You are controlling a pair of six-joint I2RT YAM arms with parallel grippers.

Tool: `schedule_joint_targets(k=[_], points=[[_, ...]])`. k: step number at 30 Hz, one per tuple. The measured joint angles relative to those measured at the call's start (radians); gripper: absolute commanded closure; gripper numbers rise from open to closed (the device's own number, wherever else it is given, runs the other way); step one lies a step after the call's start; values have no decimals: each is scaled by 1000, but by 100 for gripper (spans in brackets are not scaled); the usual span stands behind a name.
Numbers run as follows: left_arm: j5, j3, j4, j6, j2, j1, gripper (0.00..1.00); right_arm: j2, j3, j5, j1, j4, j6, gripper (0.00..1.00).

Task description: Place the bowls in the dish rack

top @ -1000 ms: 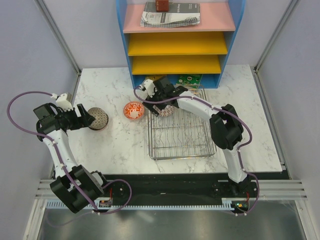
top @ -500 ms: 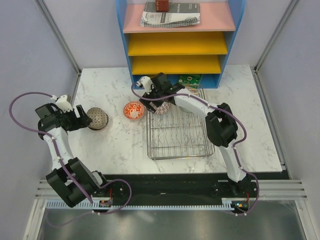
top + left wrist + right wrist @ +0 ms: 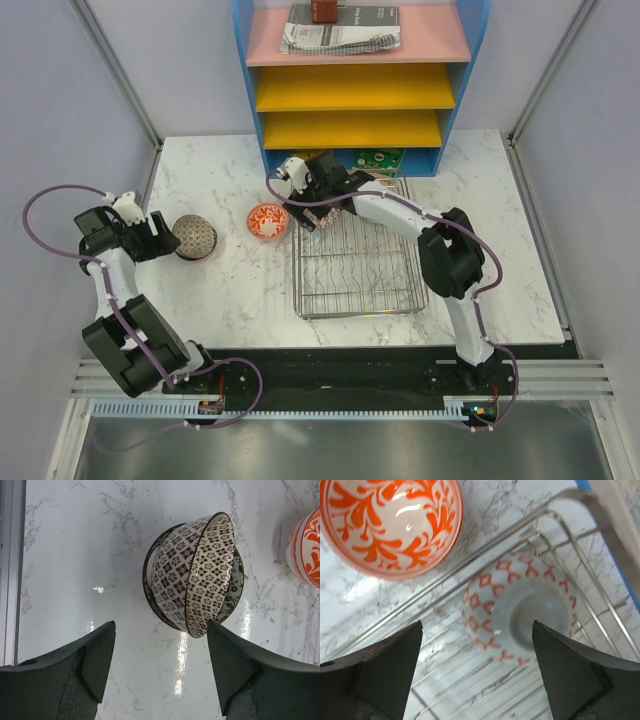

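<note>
The grey-brown patterned bowl (image 3: 192, 575) leans tilted in a darker patterned bowl (image 3: 233, 587) on the marble; the pair also shows in the top view (image 3: 196, 238). My left gripper (image 3: 160, 630) is open and empty, just short of them, and is seen from above (image 3: 163, 237). The red-orange patterned bowl (image 3: 267, 220) stands left of the dish rack (image 3: 300, 290). The white bowl with red bands (image 3: 520, 615) lies upside down in the rack's far-left corner. My right gripper (image 3: 477, 630) hovers open over it, seen from above (image 3: 308, 205).
The blue-framed shelf unit (image 3: 355, 85) with yellow and pink trays stands right behind the rack. A green patterned item (image 3: 378, 158) lies under its lowest tray. The table's left edge and a metal rail (image 3: 10, 570) are close to my left arm.
My left gripper has come down close to the grey-brown bowl, which stays on the table. My right gripper has stayed over the rack's far-left corner.
</note>
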Motion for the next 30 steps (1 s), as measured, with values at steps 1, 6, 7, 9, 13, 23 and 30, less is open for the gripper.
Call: schedule_joint_targets(k=[1, 6, 7, 9, 13, 23, 30], points=[[0, 0, 6, 0, 8, 0, 21, -25, -30, 0, 1, -3, 0, 2], [1, 2, 35, 0, 50, 0, 22, -165, -159, 4, 3, -23, 0, 2], [1, 2, 37, 0, 58, 0, 22, -197, -182, 5, 4, -23, -1, 2], [1, 6, 41, -1, 73, 0, 23, -261, -225, 8, 5, -23, -2, 2], [0, 14, 53, -2, 84, -7, 24, -334, -278, 11, 6, -16, -3, 2], [-105, 44, 90, -21, 84, -152, 28, -364, -375, 22, 6, -19, -9, 2], [-237, 58, 124, -28, 84, -258, 40, -421, -414, 22, 6, -22, -9, 2]])
